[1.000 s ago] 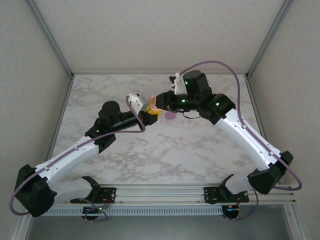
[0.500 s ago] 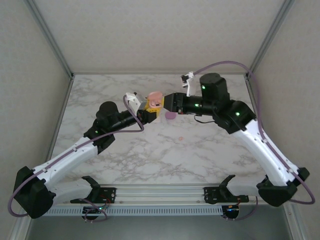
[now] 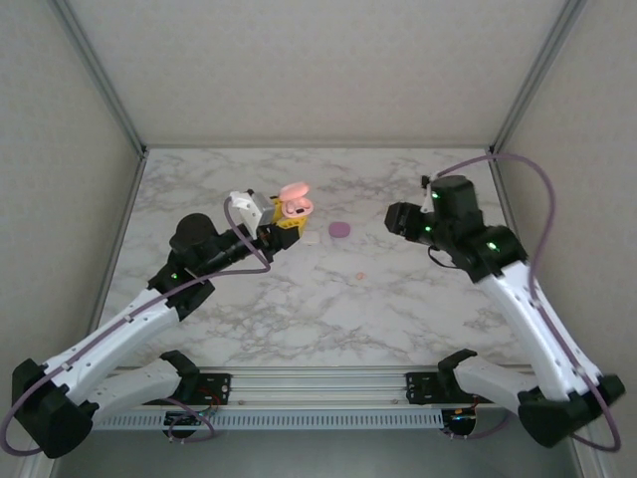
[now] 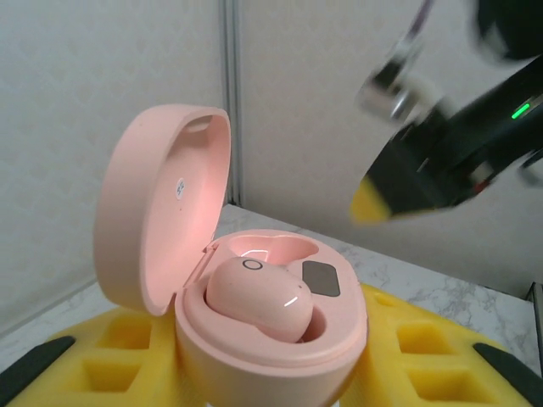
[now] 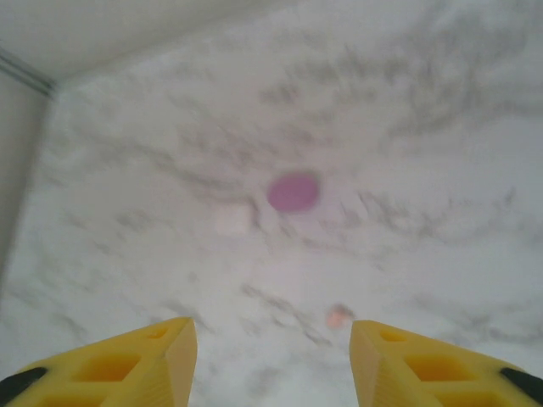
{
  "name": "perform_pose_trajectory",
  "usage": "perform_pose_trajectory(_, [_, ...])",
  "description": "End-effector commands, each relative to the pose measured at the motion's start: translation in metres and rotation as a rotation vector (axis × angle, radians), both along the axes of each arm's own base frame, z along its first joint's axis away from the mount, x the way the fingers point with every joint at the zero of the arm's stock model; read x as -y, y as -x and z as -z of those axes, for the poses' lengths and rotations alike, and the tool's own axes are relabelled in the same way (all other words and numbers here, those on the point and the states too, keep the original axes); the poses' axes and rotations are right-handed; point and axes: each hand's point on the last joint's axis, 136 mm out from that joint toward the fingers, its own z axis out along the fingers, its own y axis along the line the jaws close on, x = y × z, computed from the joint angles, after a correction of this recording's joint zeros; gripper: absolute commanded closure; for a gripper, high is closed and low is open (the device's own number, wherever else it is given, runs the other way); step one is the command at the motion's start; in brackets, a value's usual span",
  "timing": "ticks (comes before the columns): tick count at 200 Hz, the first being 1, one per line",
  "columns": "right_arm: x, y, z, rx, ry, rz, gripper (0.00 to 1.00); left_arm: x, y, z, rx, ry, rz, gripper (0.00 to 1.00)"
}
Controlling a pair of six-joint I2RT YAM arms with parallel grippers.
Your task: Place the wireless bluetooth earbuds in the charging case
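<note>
**Desk:** Where is the pink earbud sitting?

**Photographer:** The glossy pink plastic earbud (image 4: pixel 259 298) is resting in a socket of the rounded pink charging case (image 4: pixel 280 348), whose lid is standing open. The left gripper (image 3: pixel 283 222) is clamping that case between its yellow fingers (image 4: pixel 119 356), above the far half of the marble table (image 3: pixel 249 319).

**Desk:** And the right gripper?

**Photographer:** The right gripper (image 5: pixel 271 360) is hanging with fingers parted, gripping nothing. Beneath it, a purple oval object (image 5: pixel 293 192), a whitish square object and a tiny peach bud (image 5: pixel 339 316) are lying apart near the table's middle.
</note>
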Motion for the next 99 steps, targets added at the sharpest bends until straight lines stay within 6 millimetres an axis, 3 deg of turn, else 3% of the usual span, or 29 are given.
perform_pose_trajectory(1, [-0.023,0.006,0.072,-0.247,0.037,-0.142,0.5,-0.006,0.005,-0.003,-0.005,0.018,-0.018,0.76])
perform_pose_trajectory(21, [-0.039,-0.002,0.116,-0.382,0.038,-0.191,0.54,-0.009,0.007,-0.007,-0.001,0.026,-0.021,0.76])
perform_pose_trajectory(48, [-0.052,-0.008,0.161,-0.5,0.051,-0.231,0.53,-0.009,0.008,-0.007,-0.007,0.023,-0.02,0.75])
perform_pose_trajectory(99, [-0.065,-0.01,0.208,-0.618,0.105,-0.303,0.55,-0.006,0.008,-0.003,-0.023,0.017,-0.006,0.75])
